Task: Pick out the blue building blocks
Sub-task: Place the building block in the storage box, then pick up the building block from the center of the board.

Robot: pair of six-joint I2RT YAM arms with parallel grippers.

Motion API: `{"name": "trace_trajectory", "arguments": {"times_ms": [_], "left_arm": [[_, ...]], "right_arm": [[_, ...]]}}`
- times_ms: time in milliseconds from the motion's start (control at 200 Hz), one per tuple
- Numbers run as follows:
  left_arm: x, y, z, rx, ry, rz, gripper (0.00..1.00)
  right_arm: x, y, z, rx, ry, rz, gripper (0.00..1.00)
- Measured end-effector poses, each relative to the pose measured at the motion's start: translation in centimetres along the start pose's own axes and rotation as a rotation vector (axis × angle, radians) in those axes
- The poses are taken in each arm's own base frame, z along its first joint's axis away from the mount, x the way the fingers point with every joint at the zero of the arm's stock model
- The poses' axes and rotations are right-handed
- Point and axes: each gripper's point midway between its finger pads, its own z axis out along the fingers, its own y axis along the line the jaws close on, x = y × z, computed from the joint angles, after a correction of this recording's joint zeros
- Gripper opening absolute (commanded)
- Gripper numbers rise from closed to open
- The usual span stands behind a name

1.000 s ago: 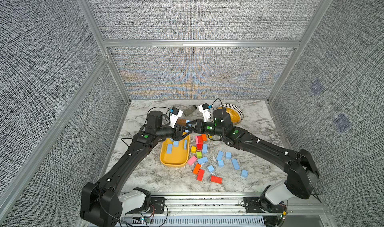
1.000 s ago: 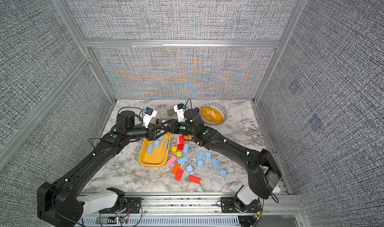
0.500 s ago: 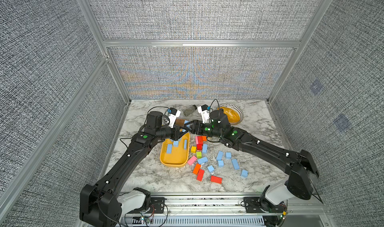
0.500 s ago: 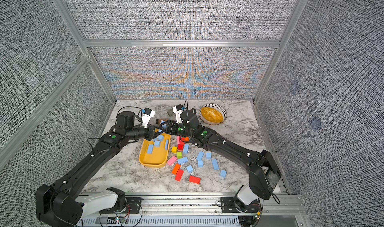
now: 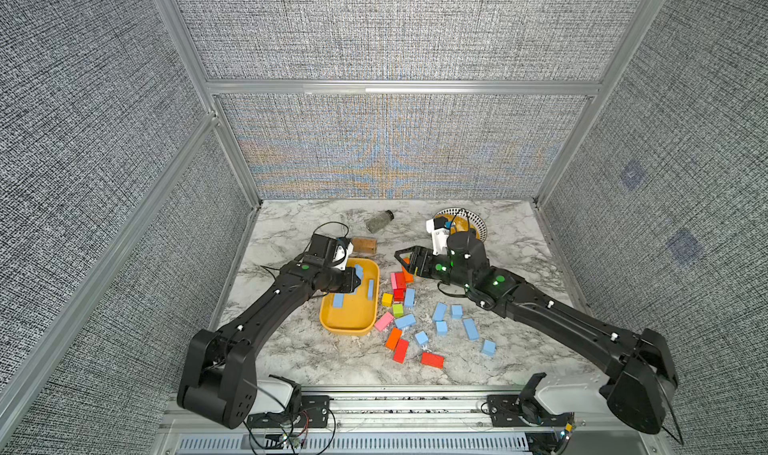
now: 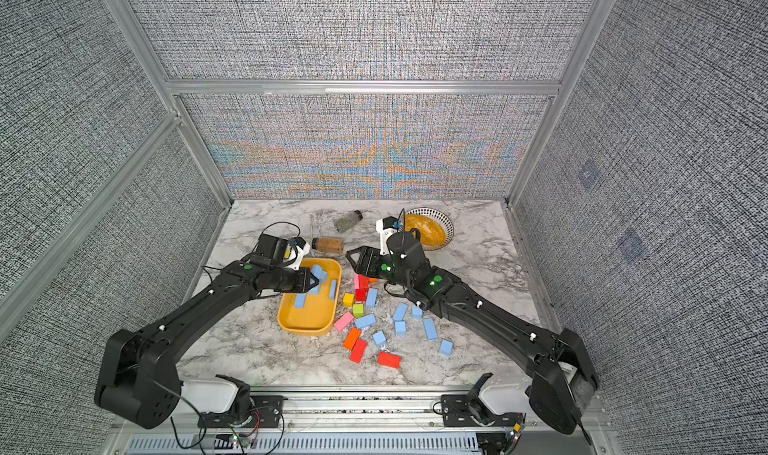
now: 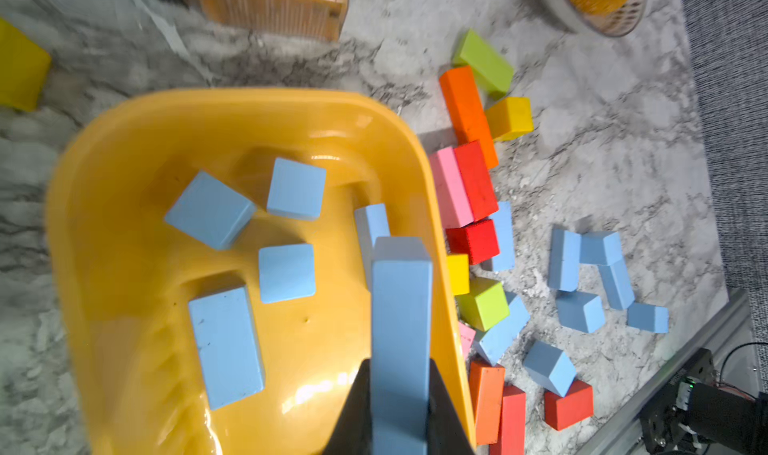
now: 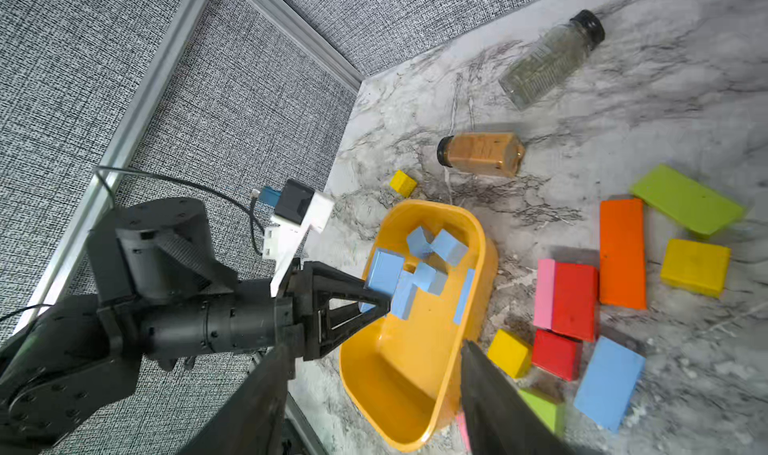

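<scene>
while the left gripper (image 7: 401, 407) is clenching one long blue brick (image 7: 401, 307) by its end over the yellow tray (image 5: 351, 320), the right gripper (image 8: 376, 347) is hanging just beside the tray's far corner with its fingers spread and nothing between them. five of the blue building blocks (image 7: 226, 345) are lying inside the tray; the others are scattered loose (image 5: 470, 329) on the tabletop on the right arm's side, some of them close to the tray. the red, orange, pink, yellow and green blocks (image 5: 399, 282) are crowding between the tray and those loose blue ones, and one yellow cube (image 8: 403, 182) is sitting alone beyond the tray. the surface is a white tabletop (image 5: 519, 241) veined in grey like marble, looking a little gritty around the blocks. two jars are lying on their sides toward the back, one clear (image 5: 379, 221) and one amber (image 5: 365, 245), with a slotted bowl (image 6: 428, 228) of orange contents near the right wrist. grey woven panels (image 5: 374, 37) are enclosing the table on three sides, held in an aluminium frame (image 5: 399, 87), and a metal rail (image 5: 395, 403) is running along the front edge.
</scene>
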Motion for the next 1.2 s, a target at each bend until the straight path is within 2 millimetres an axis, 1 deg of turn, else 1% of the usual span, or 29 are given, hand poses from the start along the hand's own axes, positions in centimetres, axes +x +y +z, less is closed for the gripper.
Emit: {"name": "trace_trajectory", "arguments": {"times_ms": [35, 90, 205, 275, 360, 410, 530, 571, 606, 721, 791, 946, 1051, 1201], "left_arm": [[0.3, 0.2, 0.6, 0.001, 0.019, -0.008, 0.04], [0.5, 0.5, 1.6, 0.0, 0.037, -0.019, 0.05], [0.2, 0.7, 2.6, 0.0, 0.047, -0.021, 0.05], [-0.2, 0.7, 2.9, 0.0, 0.047, -0.009, 0.06], [-0.7, 0.6, 3.3, 0.0, 0.042, 0.015, 0.1], [-0.5, 0.5, 3.7, -0.002, 0.049, 0.021, 0.16], [0.0, 0.5, 4.1, -0.014, 0.065, 0.037, 0.42], [0.0, 0.6, 4.1, -0.025, 0.066, 0.035, 0.47], [0.1, 0.7, 4.1, -0.031, 0.065, 0.035, 0.5], [-0.2, 1.4, 3.5, -0.075, 0.041, 0.038, 0.53], [-0.6, 1.3, 2.8, -0.083, 0.018, 0.045, 0.54], [-1.3, 0.7, 1.2, -0.083, -0.037, 0.057, 0.56], [-1.9, 0.8, -0.2, -0.085, -0.082, 0.056, 0.57], [-2.4, 1.8, -2.2, -0.102, -0.144, 0.034, 0.6]], "right_arm": [[0.5, -0.4, -0.1, 0.011, -0.001, 0.002, 0.66], [1.8, -0.6, -0.2, 0.011, 0.02, 0.01, 0.66], [4.2, -1.7, -0.5, 0.03, 0.043, 0.03, 0.66], [5.1, -2.4, -0.8, 0.048, 0.041, 0.047, 0.66], [5.5, -2.6, -1.1, 0.058, 0.035, 0.057, 0.66], [5.5, -2.5, -1.3, 0.058, 0.026, 0.058, 0.66], [5.2, -2.0, -1.7, 0.052, 0.006, 0.061, 0.67], [5.0, -2.0, -1.9, 0.054, -0.003, 0.061, 0.67], [4.9, -2.1, -2.0, 0.057, -0.008, 0.061, 0.67], [4.4, -2.0, -2.6, 0.062, -0.029, 0.061, 0.66], [4.3, -2.1, -2.9, 0.068, -0.033, 0.061, 0.66], [4.1, -3.1, -3.3, 0.127, -0.035, 0.063, 0.65], [3.7, -4.5, -3.4, 0.189, -0.022, 0.075, 0.64], [4.4, -7.4, -3.2, 0.309, 0.043, 0.095, 0.64]]}}
